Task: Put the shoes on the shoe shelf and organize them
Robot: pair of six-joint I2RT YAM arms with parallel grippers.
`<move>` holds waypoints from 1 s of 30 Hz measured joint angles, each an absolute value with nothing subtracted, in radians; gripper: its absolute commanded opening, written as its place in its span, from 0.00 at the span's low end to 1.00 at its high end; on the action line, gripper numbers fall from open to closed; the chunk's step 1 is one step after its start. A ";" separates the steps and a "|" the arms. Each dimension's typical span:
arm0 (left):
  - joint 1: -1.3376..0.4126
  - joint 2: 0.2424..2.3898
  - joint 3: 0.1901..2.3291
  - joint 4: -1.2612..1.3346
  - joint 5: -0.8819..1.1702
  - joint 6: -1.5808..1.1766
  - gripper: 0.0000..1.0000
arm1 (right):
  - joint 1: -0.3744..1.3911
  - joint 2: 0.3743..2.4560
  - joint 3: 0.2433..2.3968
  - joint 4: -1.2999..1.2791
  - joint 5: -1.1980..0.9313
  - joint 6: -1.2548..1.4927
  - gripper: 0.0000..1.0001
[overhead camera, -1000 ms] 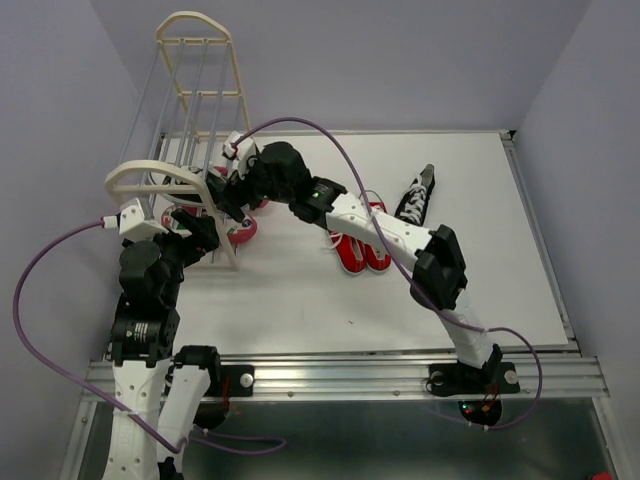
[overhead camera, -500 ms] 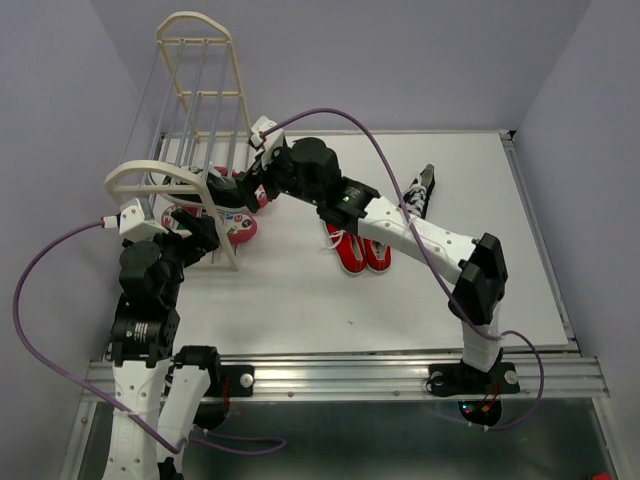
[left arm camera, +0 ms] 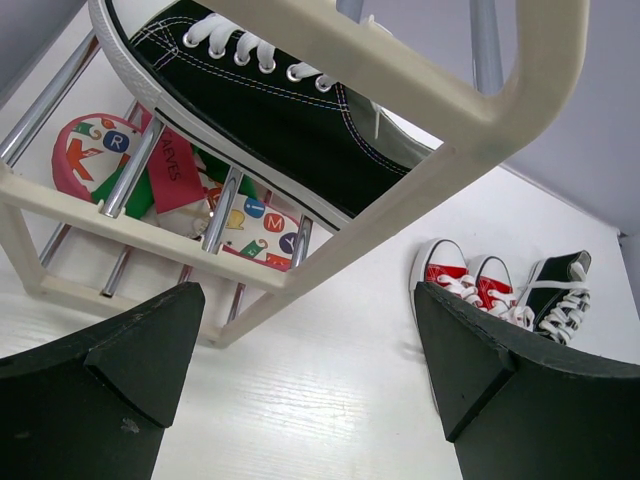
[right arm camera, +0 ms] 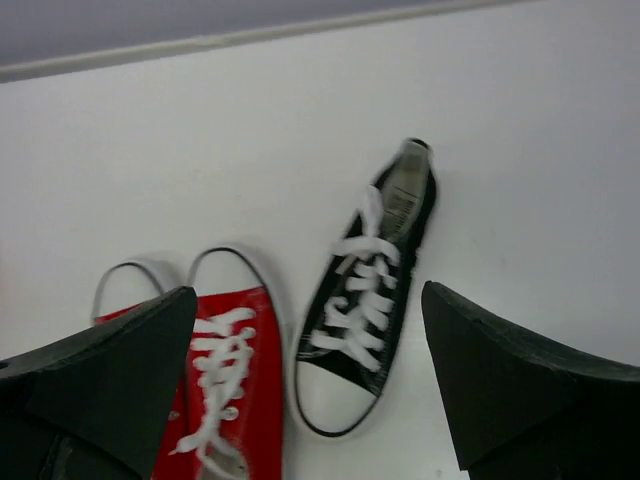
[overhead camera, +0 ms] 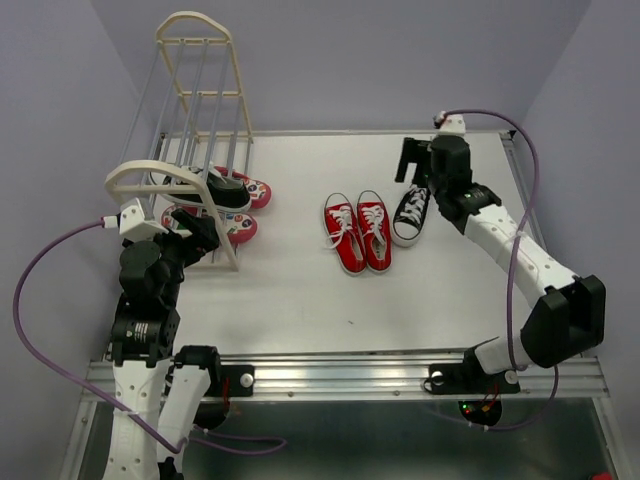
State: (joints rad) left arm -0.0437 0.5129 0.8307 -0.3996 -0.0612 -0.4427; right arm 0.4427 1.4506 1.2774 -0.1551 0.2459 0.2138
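Note:
The cream shoe shelf (overhead camera: 200,110) stands at the table's left. One black sneaker (overhead camera: 222,187) rests on its middle rails (left arm camera: 270,110). Two patterned flip-flops (overhead camera: 243,208) lie beneath it, by the shelf's foot (left arm camera: 262,225). The red sneakers (overhead camera: 358,230) sit side by side mid-table. The other black sneaker (overhead camera: 411,213) lies just right of them, upright (right arm camera: 365,300). My right gripper (overhead camera: 412,160) hovers open above that black sneaker (right arm camera: 308,330), nothing held. My left gripper (overhead camera: 200,232) is open beside the shelf's near end frame (left arm camera: 309,330), empty.
The shelf's arched near end frame (left arm camera: 400,190) crosses right in front of my left fingers. Purple cables loop from both wrists. The table's right edge (overhead camera: 540,240) and back wall are close to the right arm.
The right arm has swung away from the shelf and across the table to the back right, over the loose black sneaker. The left arm has stayed put.

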 measured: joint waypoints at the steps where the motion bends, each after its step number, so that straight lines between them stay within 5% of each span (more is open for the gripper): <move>1: -0.044 0.513 0.831 -0.400 -0.062 -0.443 0.99 | 0.374 1.432 1.234 -0.180 0.287 0.240 1.00; 8: -0.044 0.513 0.831 -0.400 -0.081 -0.443 0.99 | 0.266 1.406 0.993 -0.331 0.375 0.372 1.00; 30: -0.043 0.559 0.831 -0.399 -0.079 -0.423 0.99 | 0.243 1.731 1.002 -0.153 -0.036 0.616 0.99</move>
